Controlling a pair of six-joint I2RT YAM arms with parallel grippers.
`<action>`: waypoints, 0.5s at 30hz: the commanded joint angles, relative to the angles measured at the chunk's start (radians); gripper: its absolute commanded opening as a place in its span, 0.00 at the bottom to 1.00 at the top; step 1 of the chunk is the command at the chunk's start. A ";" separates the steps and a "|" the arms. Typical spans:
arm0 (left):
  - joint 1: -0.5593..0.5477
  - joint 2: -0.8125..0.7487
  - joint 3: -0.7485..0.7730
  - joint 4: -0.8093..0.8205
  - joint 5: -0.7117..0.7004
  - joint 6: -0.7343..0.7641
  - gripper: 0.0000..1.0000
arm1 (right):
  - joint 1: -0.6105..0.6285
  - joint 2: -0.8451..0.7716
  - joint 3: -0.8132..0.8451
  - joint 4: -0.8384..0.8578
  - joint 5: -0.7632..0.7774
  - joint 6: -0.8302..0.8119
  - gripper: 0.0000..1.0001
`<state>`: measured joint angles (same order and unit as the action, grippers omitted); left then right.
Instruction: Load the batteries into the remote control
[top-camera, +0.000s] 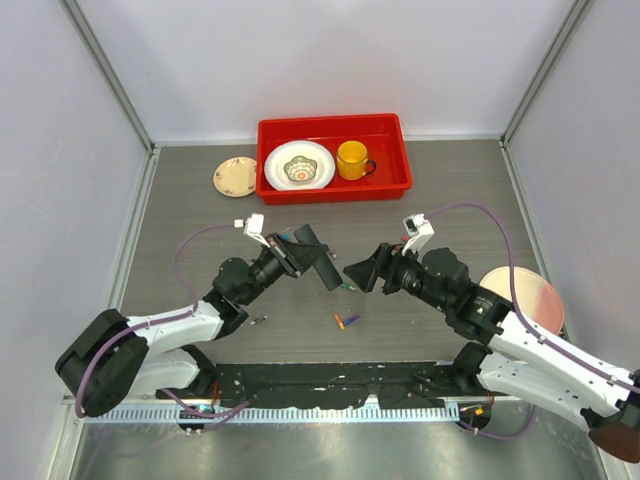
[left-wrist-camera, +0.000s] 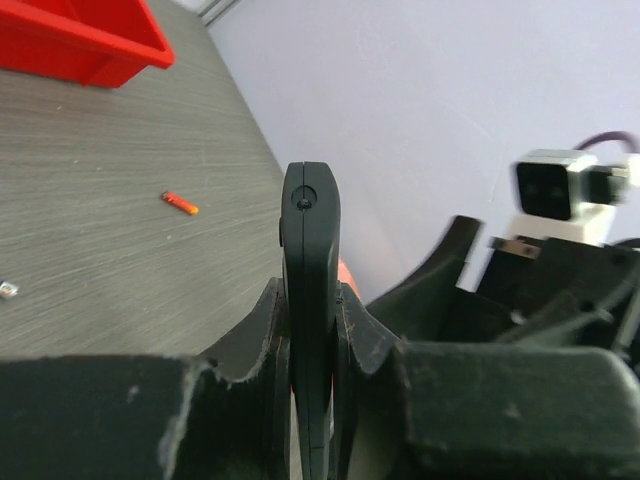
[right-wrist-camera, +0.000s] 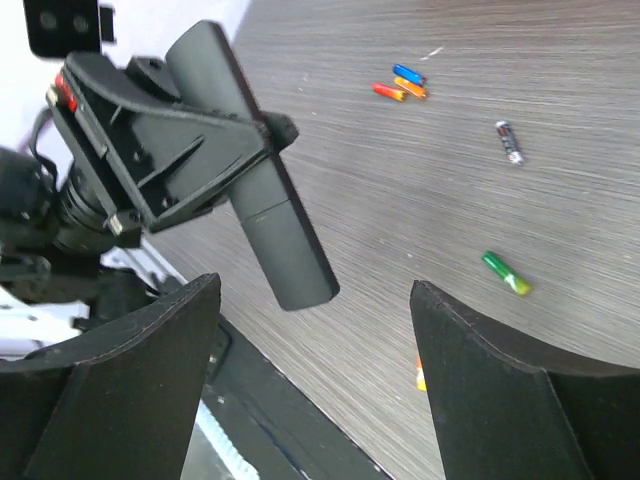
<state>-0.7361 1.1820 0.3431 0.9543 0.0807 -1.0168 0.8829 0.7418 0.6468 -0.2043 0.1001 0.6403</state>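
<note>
My left gripper (top-camera: 303, 256) is shut on the remote control (top-camera: 320, 259), a slim black bar held above the table. In the left wrist view the remote control (left-wrist-camera: 312, 240) stands edge-on between the left gripper (left-wrist-camera: 311, 292) jaws. My right gripper (top-camera: 362, 273) is open, just right of the remote and apart from it. In the right wrist view the right gripper (right-wrist-camera: 315, 295) holds nothing, and the remote control (right-wrist-camera: 262, 215) hangs ahead of it. Several batteries lie on the table: green (right-wrist-camera: 506, 272), grey (right-wrist-camera: 509, 141), blue (right-wrist-camera: 407, 73), orange (top-camera: 339, 322) and purple (top-camera: 351, 319).
A red bin (top-camera: 395, 183) at the back holds a patterned plate (top-camera: 300, 165) and a yellow mug (top-camera: 352, 159). A small plate (top-camera: 236, 177) lies left of it. A pink plate (top-camera: 535, 298) sits under the right arm. Grey walls close in on both sides.
</note>
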 joint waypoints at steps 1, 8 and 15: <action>0.006 -0.018 -0.026 0.239 0.005 -0.034 0.00 | -0.128 0.022 -0.102 0.331 -0.259 0.241 0.82; 0.006 0.010 -0.019 0.288 0.027 -0.032 0.00 | -0.190 0.152 -0.182 0.609 -0.451 0.363 0.82; 0.006 -0.025 0.010 0.166 0.021 0.026 0.00 | -0.191 0.192 -0.171 0.660 -0.470 0.367 0.82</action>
<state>-0.7326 1.1858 0.3141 1.1370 0.0959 -1.0378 0.6960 0.9241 0.4503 0.3187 -0.3195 0.9768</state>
